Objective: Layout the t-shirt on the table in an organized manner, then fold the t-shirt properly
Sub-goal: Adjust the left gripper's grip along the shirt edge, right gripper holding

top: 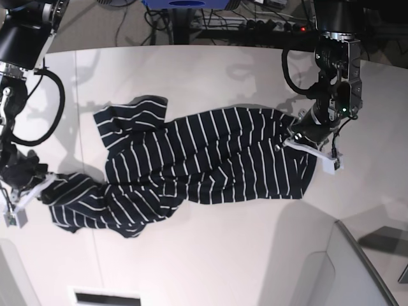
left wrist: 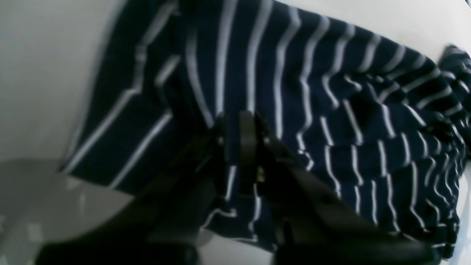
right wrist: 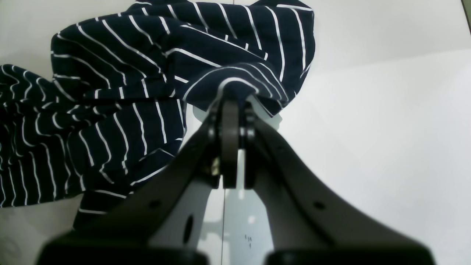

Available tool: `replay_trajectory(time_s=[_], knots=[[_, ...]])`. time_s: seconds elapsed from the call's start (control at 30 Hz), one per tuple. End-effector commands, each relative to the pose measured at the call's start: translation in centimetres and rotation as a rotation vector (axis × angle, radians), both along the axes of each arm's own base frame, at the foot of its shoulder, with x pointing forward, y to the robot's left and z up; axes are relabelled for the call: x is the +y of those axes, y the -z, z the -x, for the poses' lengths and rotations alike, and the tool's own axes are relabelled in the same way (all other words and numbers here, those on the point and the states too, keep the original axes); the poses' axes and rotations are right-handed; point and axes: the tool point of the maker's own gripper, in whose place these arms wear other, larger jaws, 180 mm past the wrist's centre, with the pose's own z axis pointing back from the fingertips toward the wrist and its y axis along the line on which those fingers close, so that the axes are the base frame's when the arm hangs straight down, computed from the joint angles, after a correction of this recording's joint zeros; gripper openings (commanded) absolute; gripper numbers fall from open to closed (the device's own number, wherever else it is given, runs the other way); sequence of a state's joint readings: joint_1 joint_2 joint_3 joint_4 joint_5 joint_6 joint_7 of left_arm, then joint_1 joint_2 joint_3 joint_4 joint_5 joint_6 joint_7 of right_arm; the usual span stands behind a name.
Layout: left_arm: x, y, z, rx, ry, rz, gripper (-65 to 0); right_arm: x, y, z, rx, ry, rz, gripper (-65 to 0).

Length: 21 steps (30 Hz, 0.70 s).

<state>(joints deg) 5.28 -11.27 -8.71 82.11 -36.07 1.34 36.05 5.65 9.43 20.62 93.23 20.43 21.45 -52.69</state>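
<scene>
The dark navy t-shirt (top: 204, 159) with thin white stripes lies crumpled and stretched sideways across the white table (top: 223, 255). In the base view my left gripper (top: 299, 137) sits at the shirt's right edge and my right gripper (top: 43, 183) at its bunched left end. The left wrist view shows the left gripper (left wrist: 233, 119) with its jaws nearly together and a strip of t-shirt (left wrist: 294, 73) cloth between them. In the right wrist view the right gripper (right wrist: 235, 101) is shut on a raised fold of the t-shirt (right wrist: 110, 73), lifted a little off the table (right wrist: 368, 110).
The table's curved edge (top: 347, 239) runs down the lower right of the base view. A thin seam line (right wrist: 223, 221) crosses the tabletop under the right gripper. Cables and equipment (top: 255, 25) lie beyond the far edge.
</scene>
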Motion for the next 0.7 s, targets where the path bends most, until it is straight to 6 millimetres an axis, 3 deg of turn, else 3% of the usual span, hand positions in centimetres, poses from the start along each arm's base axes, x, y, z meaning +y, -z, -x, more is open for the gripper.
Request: replay_trajectory(time_s=[0.0, 0.13, 0.2, 0.3, 0.4, 0.47, 0.67], knots=[[0.08, -1.22, -1.04, -0.046, 0.001, 0.001, -59.4, -0.33, -1.53, -0.96, -0.053, -0.003, 0.010, -64.8], [0.12, -1.09, -0.81, -0.042, -0.001, 0.001, -58.9, -0.33, -1.50, -0.95, -0.051, -0.003, 0.010, -64.8], [0.12, -1.18, -1.01, -0.047, -0.003, 0.002, -55.5, -0.33, -1.50, -0.95, -0.051, -0.003, 0.010, -64.8], [0.13, -1.17, -1.05, -0.048, -0.003, 0.002, -41.8, -0.33, -1.50, -0.95, -0.051, -0.003, 0.010, -64.8], [0.14, -1.19, -1.07, -0.049, -0.004, 0.002, -23.0, -0.33, -1.50, -0.95, -0.051, -0.003, 0.010, -64.8], [0.17, -1.18, -1.06, -0.048, -0.003, -0.001, -16.8, -0.33, -1.50, -0.95, -0.051, -0.003, 0.010, -64.8], [0.44, -0.43, -1.36, -0.029, -0.016, 0.007, -27.6, -0.33, -1.45, -0.90, -0.049, -0.003, 0.010, -64.8]])
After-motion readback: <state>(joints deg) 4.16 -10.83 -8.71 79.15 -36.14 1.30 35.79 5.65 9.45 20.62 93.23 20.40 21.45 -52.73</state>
